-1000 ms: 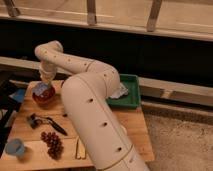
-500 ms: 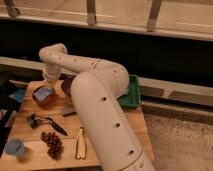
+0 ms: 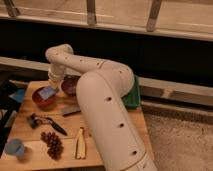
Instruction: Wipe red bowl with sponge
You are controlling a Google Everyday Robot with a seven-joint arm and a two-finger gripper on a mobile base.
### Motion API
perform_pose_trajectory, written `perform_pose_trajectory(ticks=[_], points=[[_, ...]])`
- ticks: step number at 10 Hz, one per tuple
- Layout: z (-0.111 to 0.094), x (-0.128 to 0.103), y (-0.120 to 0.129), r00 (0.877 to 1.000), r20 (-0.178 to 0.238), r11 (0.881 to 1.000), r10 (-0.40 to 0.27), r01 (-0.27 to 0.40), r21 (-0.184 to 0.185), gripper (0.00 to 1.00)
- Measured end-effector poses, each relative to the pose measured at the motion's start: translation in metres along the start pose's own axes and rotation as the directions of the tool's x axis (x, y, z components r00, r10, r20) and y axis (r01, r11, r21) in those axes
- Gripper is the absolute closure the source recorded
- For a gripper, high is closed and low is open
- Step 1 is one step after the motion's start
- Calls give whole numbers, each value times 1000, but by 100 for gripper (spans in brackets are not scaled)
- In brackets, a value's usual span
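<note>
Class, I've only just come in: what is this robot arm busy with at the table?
The robot's tool is down over the red bowl at the table's far left, pressing the pale blue sponge into it. It looks mid-wipe. The purple bowl sits just beside it, untouched.

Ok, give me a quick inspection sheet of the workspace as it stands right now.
Surface: wooden table, its right part hidden behind the arm.
Job's things: red bowl at the left rear; sponge held in the gripper.
Clutter: purple bowl beside the red one, dark grey block, black tool, grapes, banana, blue cup, green tray at the rear right.
Grippers: gripper low over the red bowl, holding the sponge.
Cables: nothing seen.
Surroundings: dark wall with a railing above, speckled floor at the right.
</note>
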Motion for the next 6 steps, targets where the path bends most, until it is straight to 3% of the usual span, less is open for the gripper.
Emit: perform_pose_trajectory(ticks=[3, 6], points=[[6, -31, 2, 999, 48, 1000, -9, 9, 4, 100], [1, -33, 21, 997, 79, 999, -24, 26, -28, 100]])
